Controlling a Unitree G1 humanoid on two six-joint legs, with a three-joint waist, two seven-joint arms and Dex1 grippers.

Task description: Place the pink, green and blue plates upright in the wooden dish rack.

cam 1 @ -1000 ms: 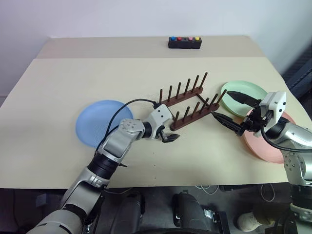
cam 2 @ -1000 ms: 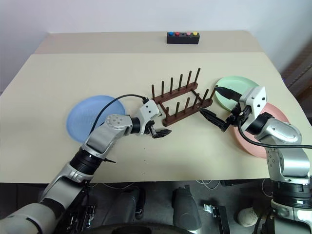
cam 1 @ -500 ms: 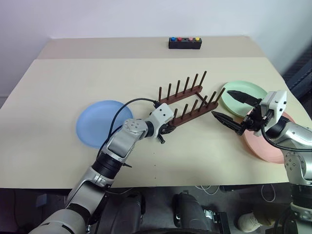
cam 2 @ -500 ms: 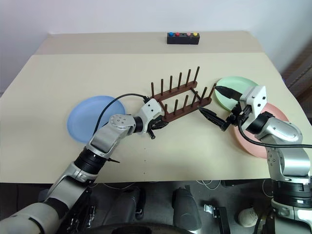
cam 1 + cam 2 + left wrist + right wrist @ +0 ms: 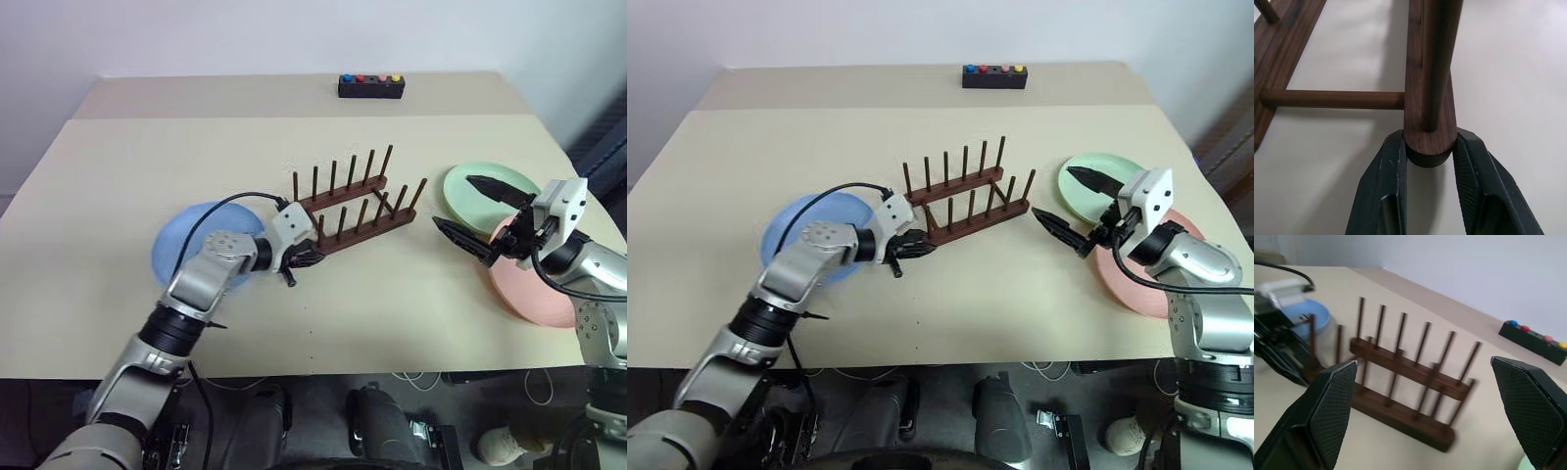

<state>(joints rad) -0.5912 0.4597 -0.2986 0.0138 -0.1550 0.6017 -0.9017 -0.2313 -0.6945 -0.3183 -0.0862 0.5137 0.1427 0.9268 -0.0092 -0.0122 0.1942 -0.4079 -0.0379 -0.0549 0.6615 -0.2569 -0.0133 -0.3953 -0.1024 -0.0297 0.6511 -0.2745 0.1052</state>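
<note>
The wooden dish rack (image 5: pixel 351 211) stands empty near the middle of the counter (image 5: pixel 118 166), its near rail end pinched between the left gripper's (image 5: pixel 1429 159) fingers (image 5: pixel 1388 166). The blue plate (image 5: pixel 171 250) lies flat behind that arm. The green plate (image 5: pixel 470 181) and pink plate (image 5: pixel 534 294) lie flat on the right — the right gripper (image 5: pixel 477 215) hovers there, fingers spread wide, holding nothing.
</note>
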